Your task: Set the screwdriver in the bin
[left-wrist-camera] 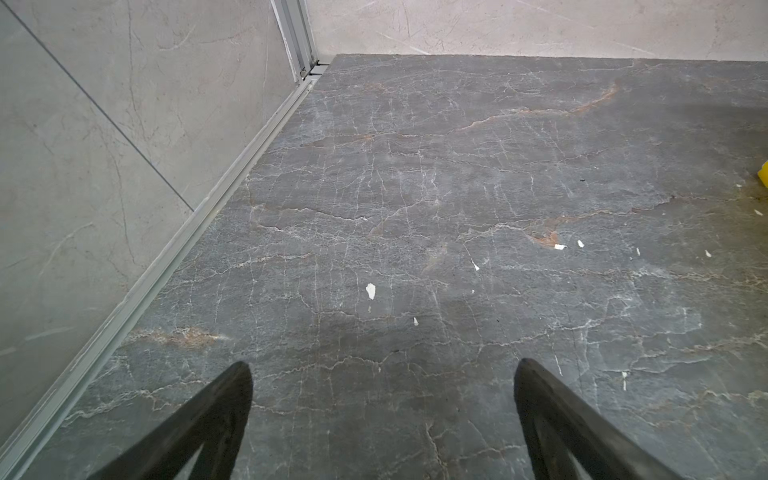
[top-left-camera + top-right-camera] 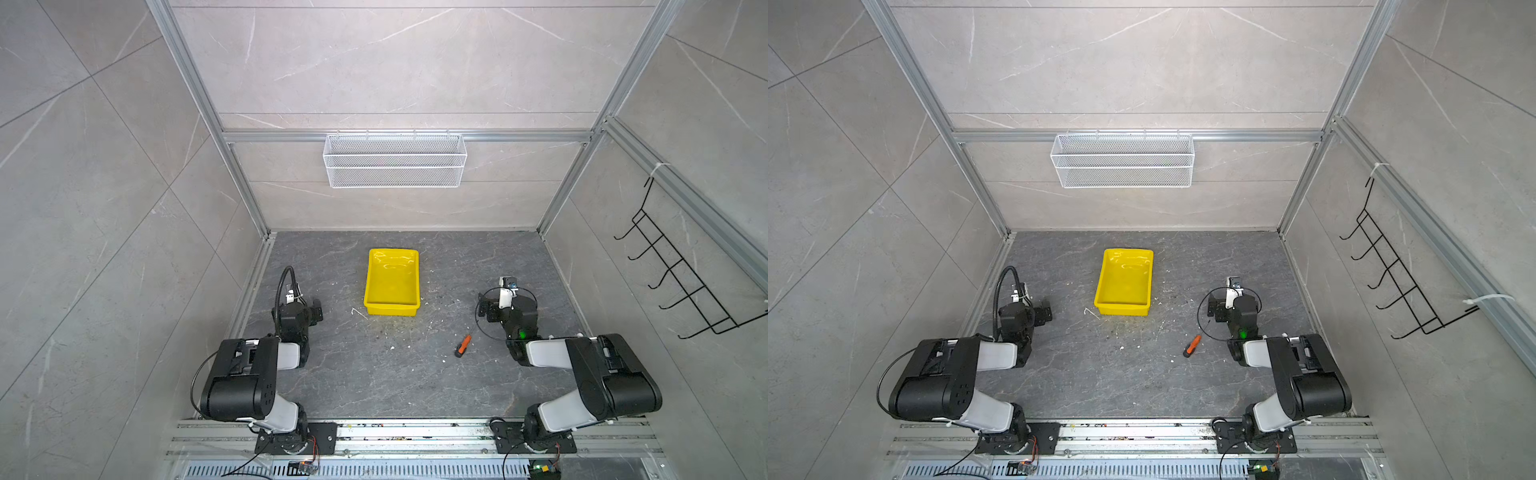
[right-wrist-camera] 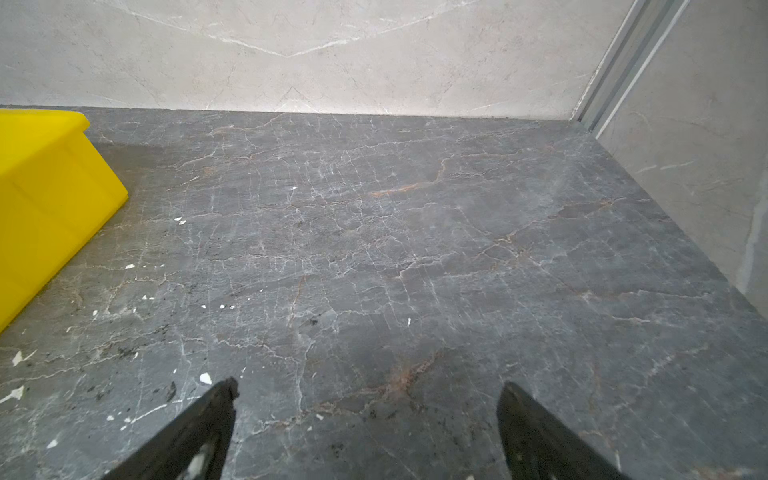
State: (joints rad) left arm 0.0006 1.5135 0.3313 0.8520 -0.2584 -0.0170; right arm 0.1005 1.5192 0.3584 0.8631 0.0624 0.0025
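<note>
surface [image 2: 374, 374]: dark veined stone, white flecks | bin [image 2: 392, 305]: yellow, mid-surface toward the back wall, nothing inside | left gripper [image 1: 382, 370]: jaws wide, holding nothing | right gripper [image 3: 368, 390]: jaws wide, holding nothing | screwdriver [image 2: 462, 346]: flat on surface, right of bin and nearer the front, beside right arm

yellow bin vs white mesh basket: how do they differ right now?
Mounting: the bright yellow rectangular plastic bin sits on the dark stone tabletop; the white wire mesh basket hangs from the aluminium rail on the back wall.
Material: the bin has solid glossy walls; the basket is see-through mesh.
Shape: in both top views the basket looks long and narrow, the bin more compact.
Shared: both are open-topped and look empty.
</note>
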